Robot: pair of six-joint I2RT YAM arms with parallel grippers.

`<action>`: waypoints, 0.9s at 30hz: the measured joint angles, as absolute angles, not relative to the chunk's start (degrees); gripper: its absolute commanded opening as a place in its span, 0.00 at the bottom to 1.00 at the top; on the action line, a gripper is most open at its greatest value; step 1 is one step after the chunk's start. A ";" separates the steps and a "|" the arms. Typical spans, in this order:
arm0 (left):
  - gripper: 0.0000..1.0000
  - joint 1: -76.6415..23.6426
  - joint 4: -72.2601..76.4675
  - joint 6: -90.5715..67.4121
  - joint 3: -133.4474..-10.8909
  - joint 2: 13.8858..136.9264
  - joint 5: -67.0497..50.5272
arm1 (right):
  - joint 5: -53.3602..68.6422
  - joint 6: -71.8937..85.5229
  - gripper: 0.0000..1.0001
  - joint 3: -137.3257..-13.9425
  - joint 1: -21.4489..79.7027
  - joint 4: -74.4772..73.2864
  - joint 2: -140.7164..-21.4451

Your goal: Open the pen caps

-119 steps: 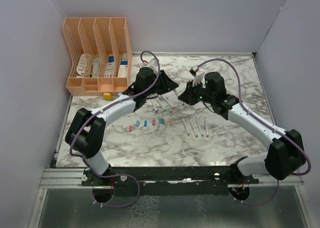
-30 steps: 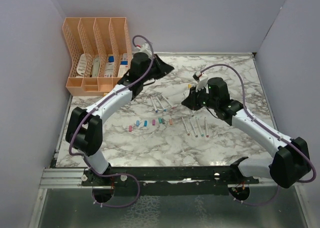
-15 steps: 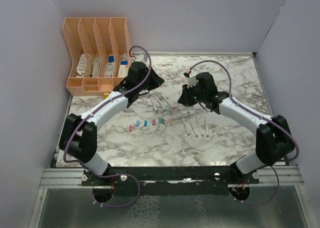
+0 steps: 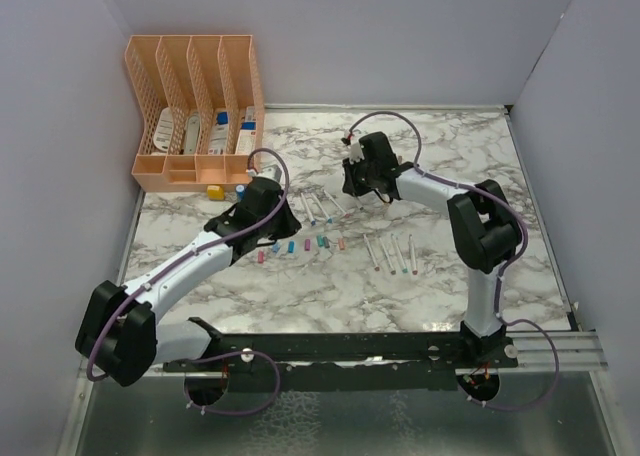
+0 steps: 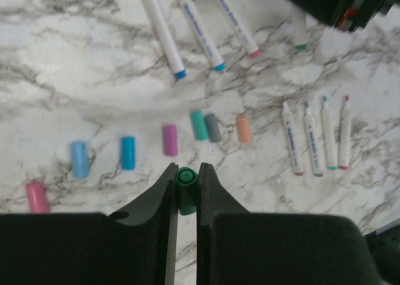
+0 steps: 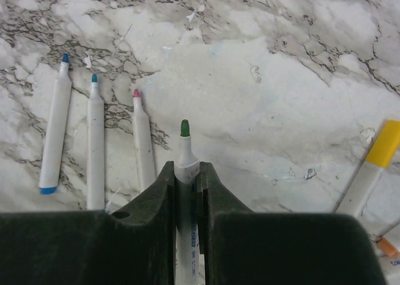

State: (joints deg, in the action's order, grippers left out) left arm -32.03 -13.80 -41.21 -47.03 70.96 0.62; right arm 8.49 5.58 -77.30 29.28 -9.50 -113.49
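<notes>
My left gripper point(image 5: 185, 175) is shut on a small green cap point(image 5: 185, 186) and holds it above the row of loose caps, which are pink point(image 5: 37, 197), blue point(image 5: 79, 158), purple point(image 5: 169, 139), teal point(image 5: 199, 125) and orange point(image 5: 243, 128). It shows in the top view point(image 4: 278, 228) beside that row point(image 4: 307, 244). My right gripper point(image 6: 185, 172) is shut on an uncapped green-tipped pen point(image 6: 185, 149), low over the table just right of three uncapped pens point(image 6: 95, 141). In the top view it point(image 4: 355, 188) is at the table's middle back. Several more uncapped pens point(image 4: 392, 252) lie to the right.
An orange file organiser point(image 4: 195, 106) stands at the back left, with a yellow block point(image 4: 214, 190) and a small blue-topped bottle point(image 4: 240, 189) in front of it. A yellow-capped pen point(image 6: 374, 167) lies right of my right gripper. Walls close the table in on three sides.
My left gripper has drawn back from the far side toward the row of caps, carrying the green cap. My right gripper has moved left to beside the three pens.
</notes>
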 measured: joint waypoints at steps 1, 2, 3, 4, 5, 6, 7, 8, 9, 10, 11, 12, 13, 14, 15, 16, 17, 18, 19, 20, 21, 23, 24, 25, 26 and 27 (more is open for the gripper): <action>0.00 -32.38 -14.46 -41.43 -45.78 70.46 0.91 | 8.38 5.37 0.01 -78.00 29.28 -9.30 -114.56; 0.00 -32.62 -15.20 -41.52 -44.77 70.04 1.17 | 8.34 5.21 0.01 -78.41 29.28 -9.26 -115.13; 0.00 -32.77 -15.84 -41.67 -43.53 69.45 1.54 | 8.29 5.06 0.01 -78.81 29.28 -9.17 -115.81; 0.00 -32.91 -16.32 -41.76 -42.74 68.97 1.78 | 8.25 4.86 0.01 -79.33 29.28 -9.17 -116.55; 0.00 -33.04 -16.99 -41.87 -41.93 68.38 2.15 | 8.23 4.75 0.01 -79.75 29.28 -9.08 -117.10; 0.00 -33.08 -17.65 -41.95 -41.45 67.79 2.50 | 8.23 4.64 0.01 -80.27 29.28 -8.99 -117.80; 0.00 -33.08 -18.33 -42.06 -41.10 67.24 2.90 | 8.23 4.60 0.01 -80.64 29.28 -8.91 -118.30; 0.00 -33.08 -18.76 -42.15 -40.86 66.63 3.33 | 8.23 4.56 0.01 -80.97 29.28 -8.88 -118.96; 0.00 -33.08 -19.00 -42.17 -40.77 66.24 3.75 | 8.23 4.54 0.03 -81.10 29.28 -8.88 -119.31; 0.00 -33.08 -19.22 -42.28 -40.77 65.91 4.19 | 8.23 4.56 0.07 -81.14 29.28 -8.91 -119.68; 0.00 -33.08 -19.33 -42.28 -40.77 65.73 4.71 | 8.23 4.56 0.13 -81.14 29.28 -8.93 -119.92; 0.00 -33.08 -19.40 -42.28 -40.77 65.69 5.23 | 8.23 4.58 0.19 -81.14 29.28 -8.93 -120.14; 0.00 -33.08 -19.59 -42.28 -40.77 65.71 5.74 | 8.21 4.62 0.24 -81.14 29.28 -8.93 -120.29; 0.00 -33.08 -19.81 -42.26 -40.80 65.87 6.20 | 8.23 4.69 0.27 -81.14 29.28 -8.91 -120.40; 0.00 -33.08 -20.08 -42.09 -40.93 66.28 6.90 | 8.21 4.69 0.30 -81.17 29.28 -8.86 -120.44; 0.00 -33.08 -20.36 -41.89 -41.36 67.07 7.40 | 8.21 4.89 0.33 -81.17 29.28 -8.88 -120.42; 0.00 -33.08 -20.45 -41.71 -41.87 68.03 7.84 | 8.23 4.84 0.37 -81.17 29.28 -8.78 -120.44; 0.00 -33.08 -20.56 -41.50 -42.44 69.04 8.34 | 8.21 4.86 0.37 -81.17 29.28 -8.73 -120.44; 0.00 -33.08 -20.67 -41.28 -43.11 70.19 8.71 | 8.23 5.17 0.38 -81.17 29.28 -8.67 -120.44; 0.00 -33.08 -20.69 -41.10 -43.66 71.13 8.99 | 8.23 5.17 0.38 -81.17 29.28 -8.54 -120.42; 0.00 -33.08 -20.69 -41.10 -43.66 71.13 8.99 | 8.21 5.28 0.38 -81.17 29.28 -8.47 -120.42; 0.00 -33.08 -20.73 -40.38 -45.15 73.58 9.69 | 8.21 5.32 0.44 -81.17 29.28 -8.47 -120.42; 0.00 -33.08 -20.73 -40.27 -45.47 74.04 9.72 | 8.21 5.52 0.46 -81.17 29.28 -8.47 -120.42; 0.00 -33.08 -20.71 -40.14 -45.67 74.26 9.72 | 8.19 5.56 0.50 -81.17 29.28 -8.40 -120.42; 0.00 -33.08 -20.71 -40.10 -45.74 74.32 9.69 | 8.10 5.76 0.52 -81.17 29.28 -8.34 -120.33; 0.00 -33.08 -20.71 -40.05 -45.74 74.32 9.69 | 7.88 5.76 0.55 -81.17 29.28 -8.34 -120.29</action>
